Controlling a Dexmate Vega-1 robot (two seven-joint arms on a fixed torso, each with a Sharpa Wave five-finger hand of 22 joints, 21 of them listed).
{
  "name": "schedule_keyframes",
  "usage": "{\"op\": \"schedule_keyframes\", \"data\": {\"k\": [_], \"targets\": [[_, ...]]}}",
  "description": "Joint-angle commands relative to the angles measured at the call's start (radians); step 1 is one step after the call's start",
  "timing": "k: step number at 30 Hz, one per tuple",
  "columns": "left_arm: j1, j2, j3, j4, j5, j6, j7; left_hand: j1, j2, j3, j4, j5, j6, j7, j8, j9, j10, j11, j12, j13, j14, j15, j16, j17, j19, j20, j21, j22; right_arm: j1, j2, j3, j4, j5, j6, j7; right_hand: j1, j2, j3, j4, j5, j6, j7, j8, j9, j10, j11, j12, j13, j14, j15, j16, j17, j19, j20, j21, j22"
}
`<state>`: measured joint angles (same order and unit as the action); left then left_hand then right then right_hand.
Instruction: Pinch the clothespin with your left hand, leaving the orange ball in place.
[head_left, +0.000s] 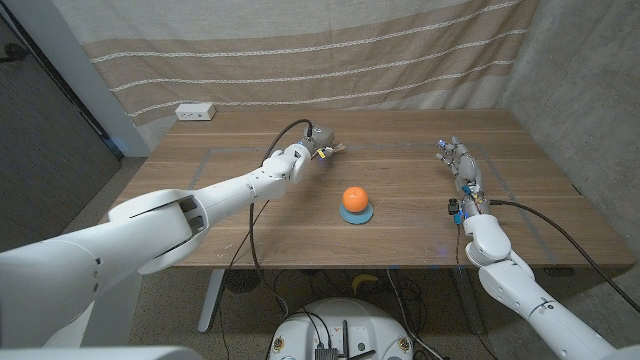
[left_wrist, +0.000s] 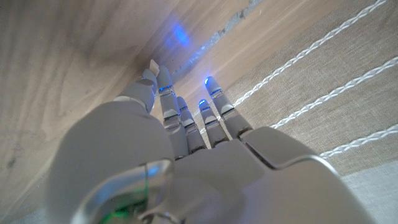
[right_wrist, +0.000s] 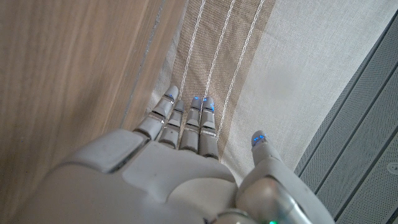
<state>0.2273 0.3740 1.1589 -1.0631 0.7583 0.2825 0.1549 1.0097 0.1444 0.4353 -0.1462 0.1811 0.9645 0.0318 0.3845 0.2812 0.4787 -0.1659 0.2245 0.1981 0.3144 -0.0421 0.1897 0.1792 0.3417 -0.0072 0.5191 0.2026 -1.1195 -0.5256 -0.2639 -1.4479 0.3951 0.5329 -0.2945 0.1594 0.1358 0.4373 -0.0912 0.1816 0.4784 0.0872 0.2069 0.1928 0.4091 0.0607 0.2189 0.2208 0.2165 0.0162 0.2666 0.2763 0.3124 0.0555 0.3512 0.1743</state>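
My left hand (head_left: 312, 147) is over the far middle of the wooden table (head_left: 250, 215). It pinches a small wooden clothespin (head_left: 335, 151), whose end juts out from the fingers towards the right. In the left wrist view the fingers (left_wrist: 186, 121) reach out close together over the wood, and the clothespin's tip shows between the thumb and first finger. The orange ball (head_left: 354, 198) sits on a small teal ring (head_left: 358, 215) near the table's middle, a short way in front and to the right of that hand, apart from it. My right hand (head_left: 458, 162) stands at the right side, fingers spread (right_wrist: 186, 127), holding nothing.
A white power strip (head_left: 195, 112) lies at the table's back left corner. A striped curtain (head_left: 300, 50) hangs behind the table. Faint tape lines (head_left: 230, 150) mark a rectangle on the wood. A black cable (head_left: 252, 225) hangs from my left arm.
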Motion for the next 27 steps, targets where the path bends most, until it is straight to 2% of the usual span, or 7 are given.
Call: {"op": "schedule_keyframes", "data": {"k": [1, 7, 18, 27], "targets": [[0.022, 0.018, -0.032, -0.047, 0.001, 0.020, 0.125, 0.018, 0.034, 0.015, 0.003, 0.007, 0.011, -0.020, 0.036, 0.069, 0.012, -0.002, -0.003, 0.002, 0.010, -0.082, 0.006, 0.004, 0.002, -0.007, 0.007, 0.005, -0.013, 0.001, 0.005, -0.015, -0.006, 0.006, -0.004, -0.009, 0.007, -0.007, 0.000, 0.001, 0.007, -0.002, -0.001, 0.005, 0.012, 0.001, 0.001, 0.003, 0.009, 0.000, 0.004, 0.005, 0.008, -0.005, -0.004, 0.004], [0.041, 0.033, -0.059, -0.084, -0.024, 0.005, 0.131, 0.016, 0.035, 0.019, 0.003, 0.007, 0.007, -0.021, 0.044, 0.082, 0.019, -0.001, -0.002, 0.003, 0.014, -0.084, 0.006, 0.004, 0.001, -0.007, 0.010, 0.005, -0.017, -0.001, 0.007, -0.021, -0.009, 0.004, -0.005, -0.010, 0.007, -0.007, 0.000, 0.001, 0.006, -0.002, -0.001, 0.005, 0.012, 0.001, 0.001, 0.003, 0.009, -0.001, 0.004, 0.005, 0.009, -0.005, -0.005, 0.004], [0.105, 0.074, -0.144, -0.201, -0.087, -0.019, 0.164, 0.011, 0.031, 0.028, 0.003, 0.007, 0.001, -0.021, 0.063, 0.110, 0.031, -0.007, -0.001, 0.004, 0.020, -0.086, 0.006, 0.003, 0.000, -0.008, 0.016, 0.006, -0.018, -0.003, 0.007, -0.024, -0.012, 0.005, 0.000, -0.010, 0.007, -0.007, -0.001, 0.001, 0.006, -0.001, -0.002, 0.005, 0.011, -0.001, 0.000, 0.003, 0.009, -0.002, 0.004, 0.005, 0.010, -0.007, -0.009, 0.004], [0.164, 0.106, -0.215, -0.291, -0.153, -0.015, 0.144, 0.007, 0.031, 0.032, 0.003, 0.007, -0.004, -0.020, 0.073, 0.126, 0.035, -0.006, -0.002, 0.005, 0.021, -0.086, 0.005, 0.003, -0.002, -0.008, 0.019, 0.007, -0.014, -0.003, 0.004, -0.021, -0.008, 0.002, 0.006, -0.011, 0.007, -0.007, -0.001, 0.001, 0.006, -0.001, -0.001, 0.005, 0.011, 0.000, 0.000, 0.003, 0.008, -0.002, 0.003, 0.005, 0.011, -0.008, -0.011, 0.004]]}}
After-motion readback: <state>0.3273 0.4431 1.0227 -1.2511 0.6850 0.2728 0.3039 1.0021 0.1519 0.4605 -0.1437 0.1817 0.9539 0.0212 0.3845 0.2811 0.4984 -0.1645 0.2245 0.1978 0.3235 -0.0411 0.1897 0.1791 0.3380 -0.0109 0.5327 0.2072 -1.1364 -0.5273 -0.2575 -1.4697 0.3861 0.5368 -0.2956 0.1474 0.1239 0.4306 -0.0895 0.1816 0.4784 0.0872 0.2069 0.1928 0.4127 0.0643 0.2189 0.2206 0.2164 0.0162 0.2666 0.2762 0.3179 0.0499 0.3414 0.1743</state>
